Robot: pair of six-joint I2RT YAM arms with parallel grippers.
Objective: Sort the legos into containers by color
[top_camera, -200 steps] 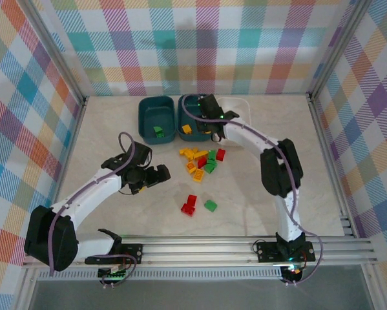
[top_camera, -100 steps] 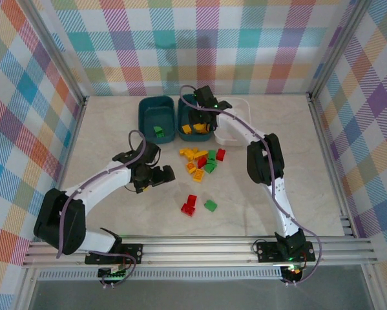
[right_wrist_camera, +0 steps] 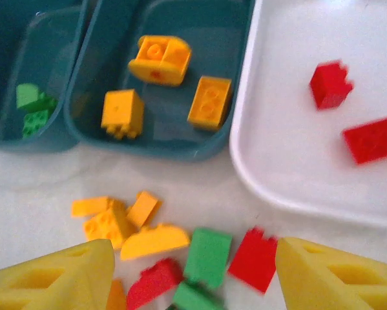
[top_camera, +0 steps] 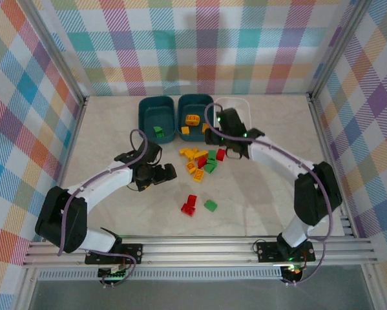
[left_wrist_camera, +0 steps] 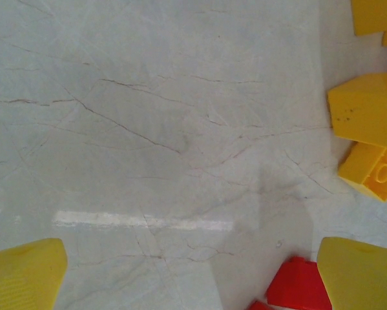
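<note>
L tool (top_camera: 166,173) sits low over the worktop (top_camera: 103,142), left of the loose pile (top_camera: 203,160). Its fingers are spread wide w/ nothing btwn them. In the L wrist view bare marbled surface lies in the gap, w/ two stray yel pieces (left_wrist_camera: 364,113) at the right edge and a red piece (left_wrist_camera: 300,294) by the right fingertip.

At the far side, the L teal tub (right_wrist_camera: 51,58) holds a few grn bricks (right_wrist_camera: 33,106). Just beside it, the mid teal tub (right_wrist_camera: 174,129) holds three yel bricks (right_wrist_camera: 159,59), apart from each other.

In front of the tubs the loose pile mixes yel, grn and red legos, most of them touching. Nearer the arm bases lie a red pair (top_camera: 189,205) and a lone grn brick (top_camera: 210,205), just beside each other and well apart from the pile.

R tool (right_wrist_camera: 193,278) hangs above the pile's far edge, in front of where the mid tub meets the white tub (right_wrist_camera: 290,129). Its fingers are spread and empty.

Rightmost, the white tub sits against the mid tub's rim and holds two red bricks (right_wrist_camera: 330,84). In the top view the R arm (top_camera: 271,152) covers part of it.
</note>
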